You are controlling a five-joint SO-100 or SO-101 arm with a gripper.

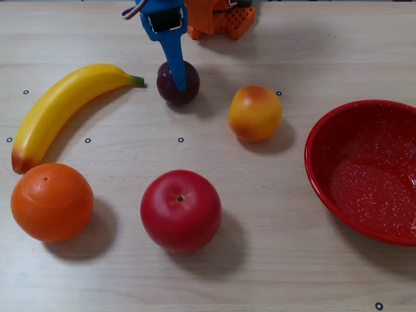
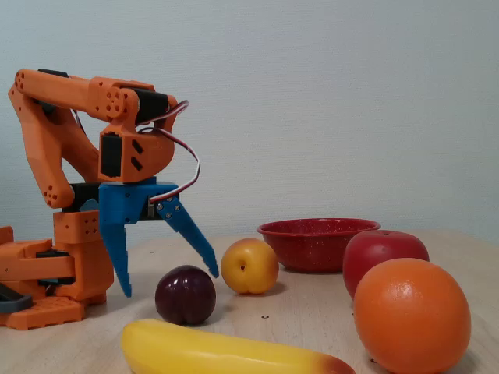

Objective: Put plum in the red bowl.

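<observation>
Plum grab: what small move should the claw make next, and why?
Probably lower straight down a little more. In the fixed view the claw is open, its fingertips straddling the plum at about its upper half, touching nothing. In the overhead view one finger crosses over the plum. Closing now could pinch too high on the round fruit.
</observation>
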